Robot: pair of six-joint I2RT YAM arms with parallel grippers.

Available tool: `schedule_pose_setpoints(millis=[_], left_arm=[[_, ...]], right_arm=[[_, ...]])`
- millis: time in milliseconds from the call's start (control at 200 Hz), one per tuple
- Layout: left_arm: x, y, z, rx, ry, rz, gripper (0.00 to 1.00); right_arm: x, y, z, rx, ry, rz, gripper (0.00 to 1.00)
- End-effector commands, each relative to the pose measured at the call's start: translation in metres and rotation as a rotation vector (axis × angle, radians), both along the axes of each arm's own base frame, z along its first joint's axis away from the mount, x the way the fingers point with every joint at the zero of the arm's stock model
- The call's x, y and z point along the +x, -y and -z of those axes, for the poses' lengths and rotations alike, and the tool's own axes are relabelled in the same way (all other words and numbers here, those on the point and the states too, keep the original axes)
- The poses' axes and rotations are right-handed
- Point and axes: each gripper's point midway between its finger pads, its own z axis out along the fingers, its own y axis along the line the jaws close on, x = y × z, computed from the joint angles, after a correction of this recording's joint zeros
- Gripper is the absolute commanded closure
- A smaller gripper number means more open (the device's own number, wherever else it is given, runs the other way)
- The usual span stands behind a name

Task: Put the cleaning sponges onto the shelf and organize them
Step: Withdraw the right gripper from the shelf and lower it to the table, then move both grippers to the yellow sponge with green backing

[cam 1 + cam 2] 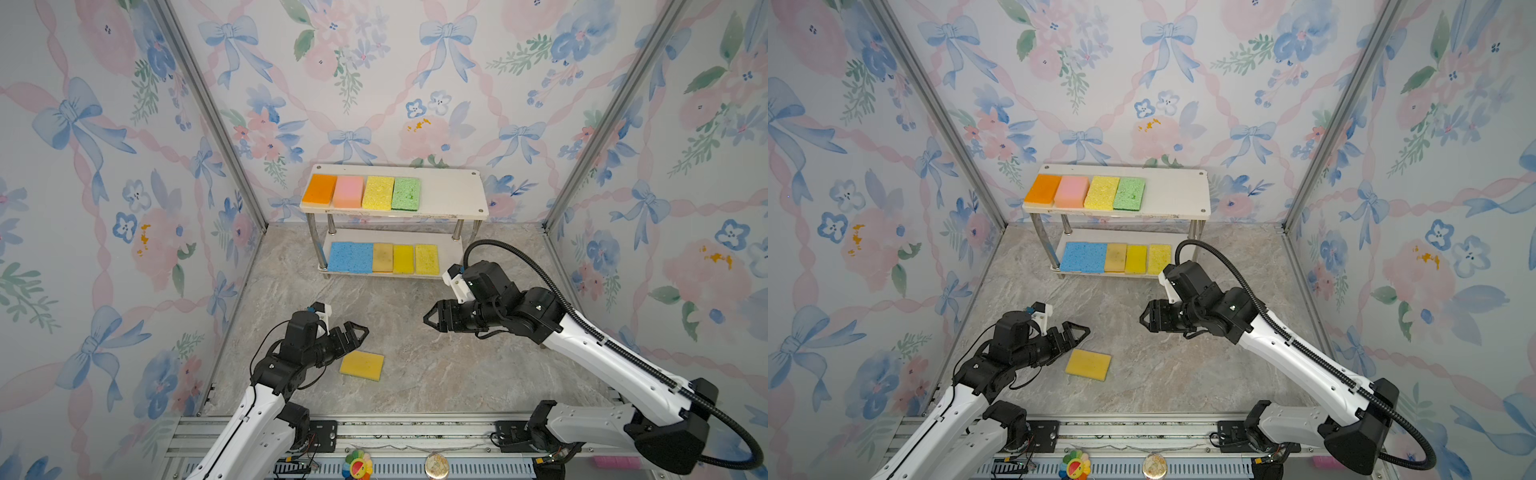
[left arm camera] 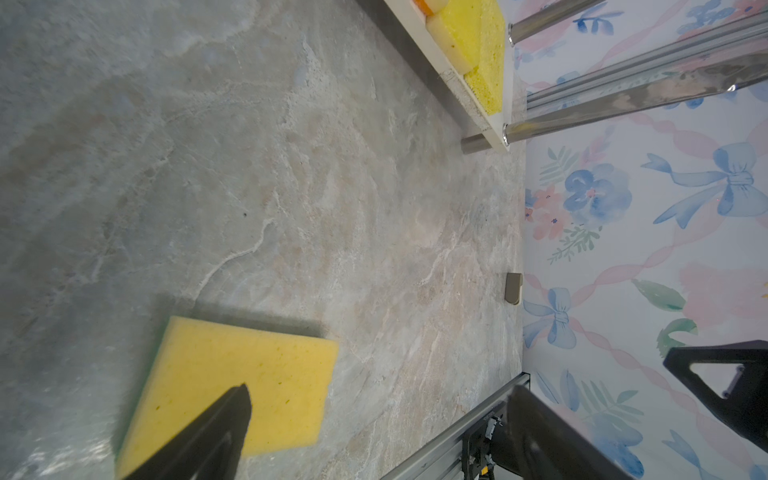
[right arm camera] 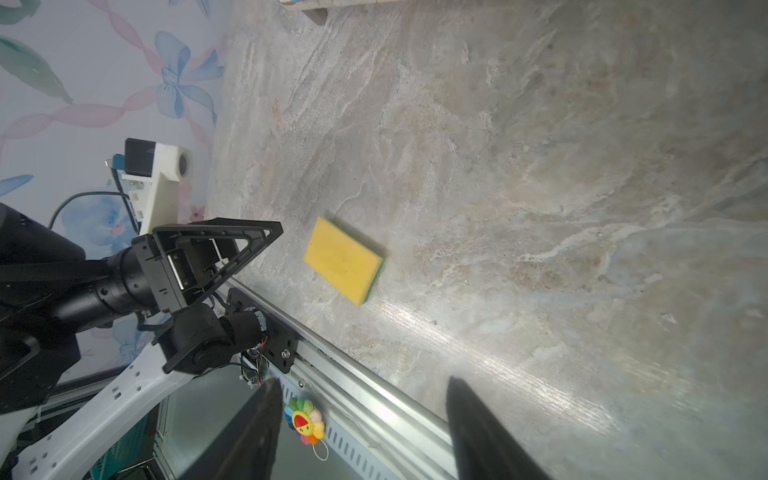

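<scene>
The last loose sponge (image 1: 362,365) lies on the table (image 1: 436,374) just beside the left claw (image 1: 353,336), on the claw's side away from the shelf (image 1: 451,195). It is well apart from the right claw (image 1: 432,320), which hangs empty with its fingers partly spread.

The left claw's fingers stand wide apart and grip nothing. In the left wrist view one fingertip (image 2: 232,409) overlaps the sponge (image 2: 232,374) while the other sits far off to the side. Whether the near tip touches the foam cannot be told.

Likely trouble from here:
- The gap is off-centre, so closing now would pinch a corner or miss entirely.
- The sponge is flat and low, so a sideways approach would probably shove it along the table rather than get a finger beneath it.
- Soft foam gripped by one end would probably sag and could slip out on the way to the shelf.
- The free spot is the bare end of the upper board, past the green sponge (image 1: 406,193) — a careless set-down there could knock that row askew.

The sponge rests yellow face up with a green layer underneath. Its long axis runs roughly along the left claw's pointing direction, slightly skewed, with a long side nearest the fingertips. That puts it crosswise to the shelved sponges — a quarter turn looks needed for it to match them.
</scene>
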Motion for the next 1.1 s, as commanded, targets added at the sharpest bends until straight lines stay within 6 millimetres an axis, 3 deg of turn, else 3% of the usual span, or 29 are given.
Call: schedule_pose_setpoints(millis=[0, 220, 470, 635, 665, 895, 1095], left_arm=[[-0.005, -0.005, 0.018, 0.031, -0.056, -0.013, 0.02], [-0.022, -0.019, 0.048, 0.095, -0.177, -0.090, 0.02], [-0.051, -0.016, 0.059, 0.094, -0.286, -0.104, 0.02], [-0.061, -0.007, 0.057, 0.037, -0.309, -0.104, 0.02], [-0.063, -0.006, 0.059, 0.035, -0.317, -0.100, 0.02], [-0.075, -0.013, 0.091, 0.079, -0.377, -0.098, 0.02], [-0.061, -0.006, 0.090, 0.036, -0.328, -0.103, 0.02]], right_arm=[[0.000, -0.012, 0.020, -0.021, -0.017, -0.013, 0.34], [-0.008, -0.037, 0.064, -0.089, -0.114, -0.094, 0.34], [-0.010, -0.071, 0.098, -0.101, -0.161, -0.167, 0.33], [-0.005, -0.091, 0.107, -0.072, -0.170, -0.192, 0.34], [-0.004, -0.094, 0.119, -0.090, -0.190, -0.191, 0.34], [0.001, -0.102, 0.124, -0.088, -0.200, -0.198, 0.33], [0.004, -0.089, 0.123, -0.097, -0.209, -0.173, 0.33]])
